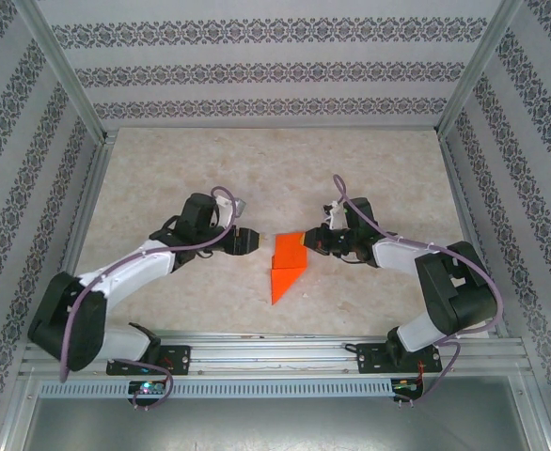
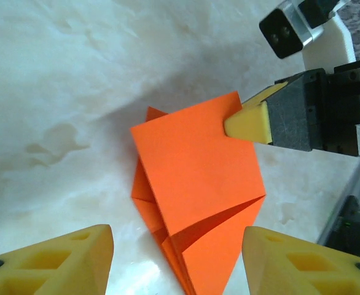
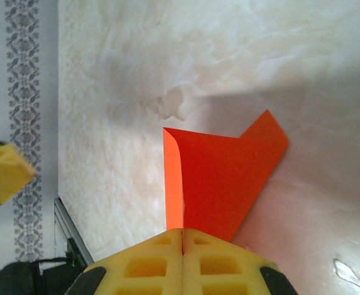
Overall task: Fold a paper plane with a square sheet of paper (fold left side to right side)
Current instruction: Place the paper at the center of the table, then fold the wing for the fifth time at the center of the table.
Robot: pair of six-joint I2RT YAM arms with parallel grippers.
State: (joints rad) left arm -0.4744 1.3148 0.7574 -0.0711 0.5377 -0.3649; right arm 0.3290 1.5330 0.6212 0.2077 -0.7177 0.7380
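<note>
Centre of the worktop (image 1: 163,178), the orange paper (image 1: 288,268) lies partly folded, a pointed shape with its tip toward the arm bases. The right end effector (image 3: 182,236) is clamped on it: yellow pads pressed together on the paper's edge, one flap raised off the surface. The left end effector (image 2: 177,255) hovers just beside the paper's left side, jaws wide apart and gripping nothing. From its wrist camera, the paper's pointed end sits between the two pads.
</note>
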